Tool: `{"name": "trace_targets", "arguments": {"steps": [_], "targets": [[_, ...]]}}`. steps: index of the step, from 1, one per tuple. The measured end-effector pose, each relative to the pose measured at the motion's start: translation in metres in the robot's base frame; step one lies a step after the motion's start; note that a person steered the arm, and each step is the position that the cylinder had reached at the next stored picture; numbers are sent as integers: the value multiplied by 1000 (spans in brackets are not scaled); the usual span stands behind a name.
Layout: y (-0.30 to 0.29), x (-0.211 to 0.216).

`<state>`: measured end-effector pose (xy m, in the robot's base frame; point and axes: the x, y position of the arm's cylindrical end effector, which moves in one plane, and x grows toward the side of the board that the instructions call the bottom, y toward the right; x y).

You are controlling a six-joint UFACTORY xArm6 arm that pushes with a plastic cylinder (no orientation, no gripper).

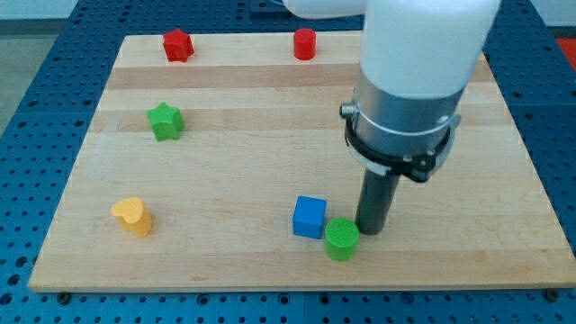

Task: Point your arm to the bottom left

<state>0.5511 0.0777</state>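
Note:
My tip rests on the wooden board near the view's bottom, right of centre. It stands just right of a green cylinder and looks to be touching it or nearly so. A blue cube sits just left of the green cylinder. A yellow block lies at the bottom left. A green star lies at the left middle. A red star and a red cylinder sit along the top edge.
The white and grey arm body hangs over the board's right half and hides part of it. A blue perforated table surrounds the board.

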Motion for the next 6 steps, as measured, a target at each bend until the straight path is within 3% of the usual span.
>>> {"name": "trace_targets", "arguments": {"steps": [1, 3, 6], "targets": [[-22, -30], [-140, -58], [-333, -47]]}}
